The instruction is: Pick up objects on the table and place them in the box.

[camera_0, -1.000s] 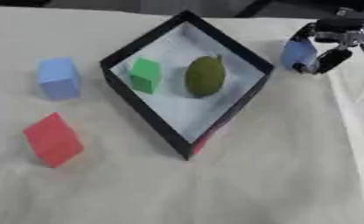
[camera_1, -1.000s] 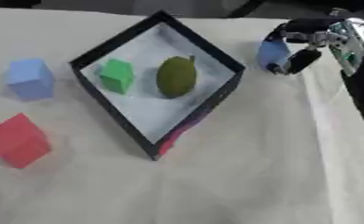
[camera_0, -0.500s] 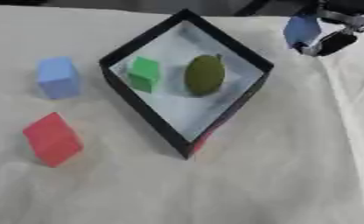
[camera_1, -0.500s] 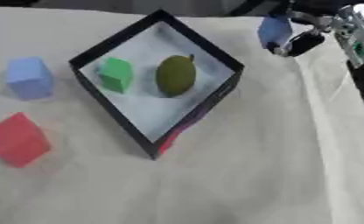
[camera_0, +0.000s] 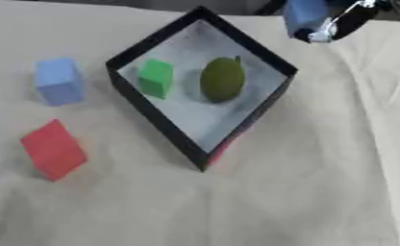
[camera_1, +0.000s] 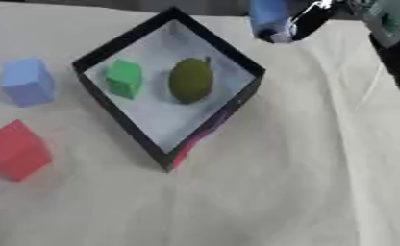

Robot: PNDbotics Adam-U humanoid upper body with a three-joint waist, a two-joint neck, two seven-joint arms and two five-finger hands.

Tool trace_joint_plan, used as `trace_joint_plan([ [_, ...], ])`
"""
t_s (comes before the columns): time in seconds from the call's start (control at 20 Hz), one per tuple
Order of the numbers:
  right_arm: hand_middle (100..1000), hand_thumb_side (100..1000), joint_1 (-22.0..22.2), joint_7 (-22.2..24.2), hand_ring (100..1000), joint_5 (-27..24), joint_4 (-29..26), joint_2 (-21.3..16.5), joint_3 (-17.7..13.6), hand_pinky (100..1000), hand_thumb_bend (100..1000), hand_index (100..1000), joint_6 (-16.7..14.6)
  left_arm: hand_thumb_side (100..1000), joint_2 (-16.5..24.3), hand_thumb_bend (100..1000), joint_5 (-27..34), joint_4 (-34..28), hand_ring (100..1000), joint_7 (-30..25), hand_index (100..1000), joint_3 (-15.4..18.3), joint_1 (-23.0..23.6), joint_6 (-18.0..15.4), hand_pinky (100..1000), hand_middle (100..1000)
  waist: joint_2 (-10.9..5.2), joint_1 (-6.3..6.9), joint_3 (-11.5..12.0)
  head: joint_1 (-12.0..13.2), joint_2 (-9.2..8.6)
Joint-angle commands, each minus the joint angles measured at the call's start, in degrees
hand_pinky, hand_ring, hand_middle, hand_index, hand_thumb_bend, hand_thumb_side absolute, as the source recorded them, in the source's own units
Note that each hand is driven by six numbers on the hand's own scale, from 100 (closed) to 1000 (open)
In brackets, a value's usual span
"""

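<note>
While a blue object (camera_1: 269, 17) is pinched in the right hand (camera_1: 308, 19), the box (camera_1: 111, 48) is found just left and nearer.

Pretty much just a desk covered with a cream cloth (camera_0: 262, 202), and it fills nearly the whole view. The cloth is a bit wrinkled, with soft creases (camera_1: 373, 91) running down the right side. Along the far edge there's a dark strip of background (camera_0: 153, 4), can't make out what it is.

Black robot hand (camera_1: 308, 21), silver joints
</note>
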Motion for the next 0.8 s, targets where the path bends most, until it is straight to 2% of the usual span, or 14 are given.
trace_joint_plan([
  [0.05,531,533,-2.3,1.6,694,-1.4,-5.2,-1.6,2.7,793,318,639,-0.8,854,1.6,100,-0.1,-1.2,784,0.1,798,0.5,0.0,-0.2,918,768,-2.28,-0.77,0.1,-0.3,-0.22],
  [0.3,531,546,-5.1,4.3,694,-1.9,-7.1,1.2,5.8,793,320,638,-1.1,854,2.0,100,-0.1,-1.2,784,0.1,798,0.5,-0.4,-0.5,918,769,-2.04,-1.46,1.0,-1.2,-1.09],
  [0.8,529,503,-6.9,6.7,687,-0.9,-2.9,6.2,7.6,795,260,637,-2.3,860,1.8,100,-0.4,-1.2,785,0.0,798,0.4,-1.0,-0.5,919,768,-1.19,-2.15,2.7,-2.3,-2.03],
])
